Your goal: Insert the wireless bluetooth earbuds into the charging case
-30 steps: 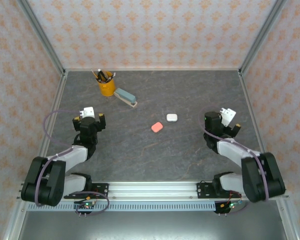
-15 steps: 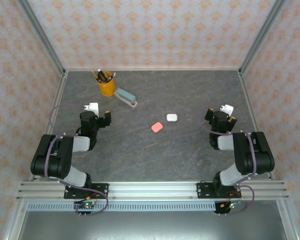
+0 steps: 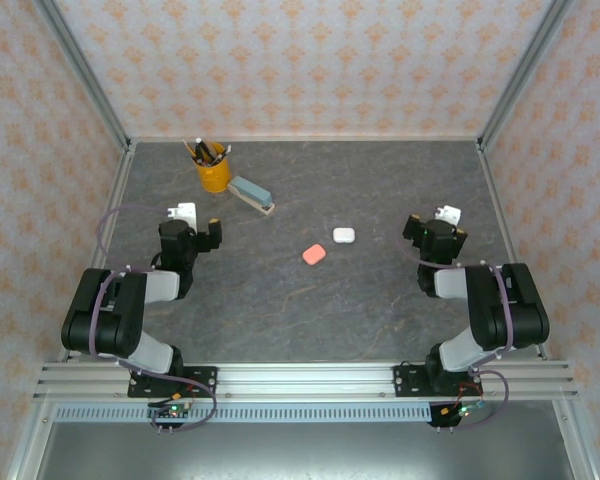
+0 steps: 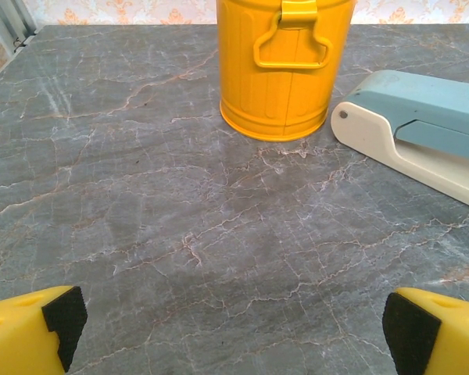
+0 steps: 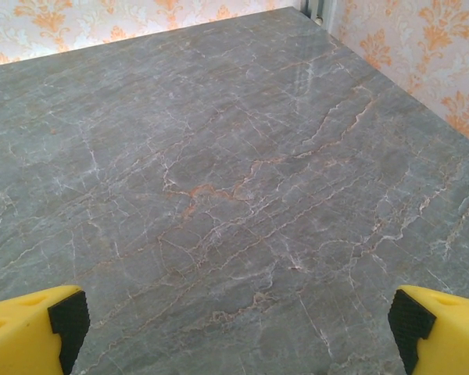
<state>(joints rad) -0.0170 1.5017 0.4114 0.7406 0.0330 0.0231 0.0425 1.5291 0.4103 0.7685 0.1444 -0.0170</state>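
Charging case [image 3: 343, 235], white, mid-worktop [image 3: 280, 300], with salmon-pink case [image 3: 314, 254] just beside it, nearer the arms; both well apart from either hand. Left hand [image 4: 236, 322] spread wide, holding nothing, low before yellow pot [image 4: 285, 66] and stapler [image 4: 422, 129]. Right hand [image 5: 238, 322] spread wide too, holding nothing.

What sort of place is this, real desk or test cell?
Likely a staged robot test cell: wallpapered panels in an aluminium frame box in a marble-look table, with desk props, a yellow pen cup and stapler.
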